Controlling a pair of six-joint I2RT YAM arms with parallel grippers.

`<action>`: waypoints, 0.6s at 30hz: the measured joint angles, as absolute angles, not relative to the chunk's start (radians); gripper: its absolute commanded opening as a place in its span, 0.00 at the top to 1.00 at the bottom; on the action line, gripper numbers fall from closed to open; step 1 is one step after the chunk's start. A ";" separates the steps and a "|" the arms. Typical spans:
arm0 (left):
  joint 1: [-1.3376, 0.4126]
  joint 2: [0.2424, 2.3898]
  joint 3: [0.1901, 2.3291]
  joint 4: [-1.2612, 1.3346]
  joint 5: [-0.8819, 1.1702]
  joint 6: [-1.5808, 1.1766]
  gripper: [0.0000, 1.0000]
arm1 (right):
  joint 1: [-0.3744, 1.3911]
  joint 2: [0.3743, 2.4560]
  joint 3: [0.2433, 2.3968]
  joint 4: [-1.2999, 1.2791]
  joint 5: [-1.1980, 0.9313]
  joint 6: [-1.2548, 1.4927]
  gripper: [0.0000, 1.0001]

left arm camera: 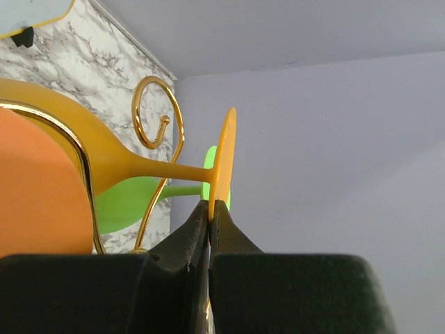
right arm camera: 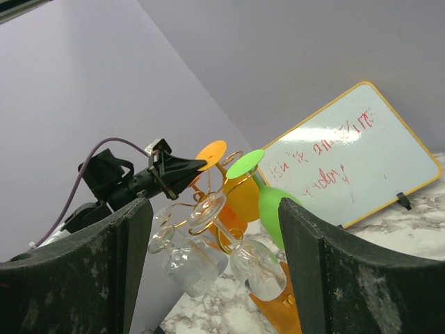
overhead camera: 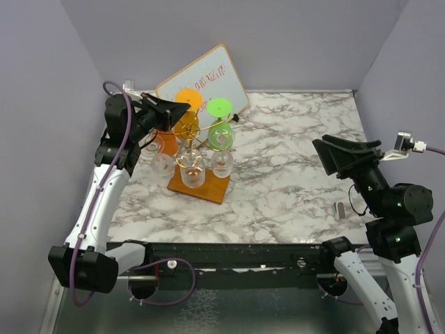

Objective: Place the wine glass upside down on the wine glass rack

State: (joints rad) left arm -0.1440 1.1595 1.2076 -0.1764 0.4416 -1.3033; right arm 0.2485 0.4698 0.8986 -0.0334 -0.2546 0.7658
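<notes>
Amber-yellow, the wine glass [overhead camera: 186, 126] hung upside down in a curled gold arm of the wine glass rack [overhead camera: 211, 189], bowl low and round foot uppermost. My left claw [left arm camera: 210, 212] was closed right up, its two fingers pressed together with no gap. Their tips sat against the edge of that foot; whether they pinched the edge or only touched it I could not tell. The rack stood toward the far left corner of the worktop [overhead camera: 299, 188], just in front of the tilted whiteboard [overhead camera: 208, 76]. A green glass [overhead camera: 221, 133] hung inverted beside the yellow one, and clear glasses [overhead camera: 193, 174] hung lower on the rack's near side. My right claw [overhead camera: 342, 156] was raised over the right side of the worktop, well apart from the rack, its fingers spread wide with nothing between them.
</notes>
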 measured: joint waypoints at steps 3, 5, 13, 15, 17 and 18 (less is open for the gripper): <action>-0.144 1.160 1.197 -0.156 0.465 -1.313 1.00 | 0.249 0.470 0.899 -0.033 -0.252 0.766 0.23; -0.144 1.163 1.195 -0.135 0.484 -1.324 1.00 | 0.249 0.470 0.899 -0.033 -0.250 0.766 0.23; -0.144 1.201 1.218 -0.083 0.521 -1.341 1.00 | 0.249 0.459 0.899 -0.043 -0.240 0.766 0.23; -0.144 1.220 1.234 -0.078 0.524 -1.341 1.00 | 0.249 0.459 0.900 -0.050 -0.238 0.765 0.23; -0.144 1.236 1.247 -0.075 0.527 -1.340 1.00 | 0.249 0.459 0.908 -0.057 -0.234 0.764 0.23; -0.144 1.245 1.254 -0.073 0.530 -1.341 1.00 | 0.249 0.459 0.913 -0.057 -0.231 0.762 0.23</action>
State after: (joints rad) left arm -0.1440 1.2446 1.2537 -0.0734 0.5301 -1.3407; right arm 0.2485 0.4591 0.9134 -0.0574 -0.2314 0.7616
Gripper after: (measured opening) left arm 0.008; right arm 0.773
